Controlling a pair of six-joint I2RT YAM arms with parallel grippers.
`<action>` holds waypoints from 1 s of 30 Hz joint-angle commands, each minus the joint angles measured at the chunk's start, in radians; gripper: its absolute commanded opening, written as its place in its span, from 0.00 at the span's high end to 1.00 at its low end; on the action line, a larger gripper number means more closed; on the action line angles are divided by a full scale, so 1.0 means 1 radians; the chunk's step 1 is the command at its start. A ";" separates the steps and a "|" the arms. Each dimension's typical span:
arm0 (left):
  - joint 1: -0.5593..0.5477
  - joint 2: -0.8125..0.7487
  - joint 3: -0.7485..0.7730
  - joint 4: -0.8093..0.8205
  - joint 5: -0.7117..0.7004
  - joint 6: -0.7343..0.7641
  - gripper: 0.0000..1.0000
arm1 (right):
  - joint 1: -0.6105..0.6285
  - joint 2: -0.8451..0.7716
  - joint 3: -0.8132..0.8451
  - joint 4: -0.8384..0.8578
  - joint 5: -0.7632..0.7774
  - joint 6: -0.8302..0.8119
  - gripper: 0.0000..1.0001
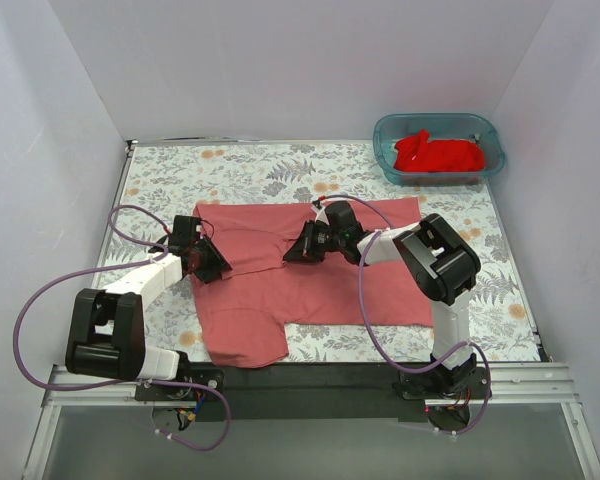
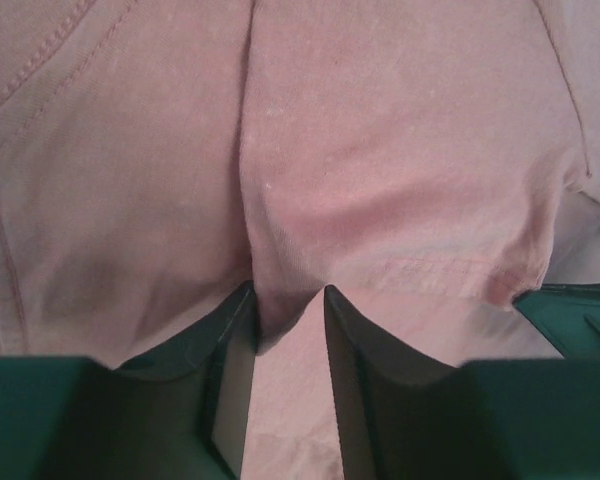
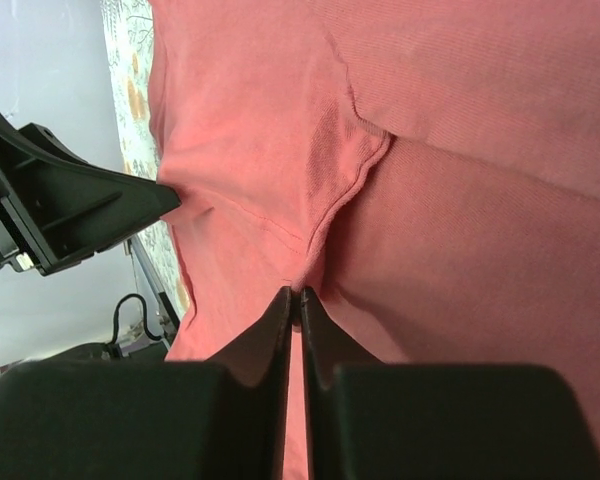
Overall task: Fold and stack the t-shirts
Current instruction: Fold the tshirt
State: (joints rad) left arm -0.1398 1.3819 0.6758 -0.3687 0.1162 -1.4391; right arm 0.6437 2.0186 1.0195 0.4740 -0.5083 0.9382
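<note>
Step in hand: folding the salmon t-shirt, which lies spread mid-table. The left gripper is closing on a cloth ridge at the shirt's left edge. The right gripper, jaws nearly touching, nips a corner of the folded-in sleeve's end. The red t-shirt lies bunched in the teal tub, not yet handled. The next move probably calls for both arms lifting together, keeping the cloth taut while carrying it across.
</note>
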 commanded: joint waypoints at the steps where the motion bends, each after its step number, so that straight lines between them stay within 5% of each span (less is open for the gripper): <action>1: -0.004 -0.044 0.010 -0.022 0.008 0.005 0.74 | 0.005 -0.007 0.025 0.026 -0.009 -0.012 0.94; 8: -0.004 -0.072 0.044 -0.091 0.011 -0.007 0.95 | -0.003 -0.032 0.024 0.014 -0.021 -0.030 0.99; 30: -0.003 0.009 0.117 -0.205 -0.024 -0.003 0.92 | -0.033 -0.021 0.108 -0.199 -0.091 -0.119 0.97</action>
State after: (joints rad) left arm -0.1398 1.3991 0.7609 -0.5323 0.1112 -1.4586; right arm 0.6151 2.0186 1.0924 0.3332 -0.5800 0.8551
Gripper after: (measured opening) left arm 0.076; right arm 0.030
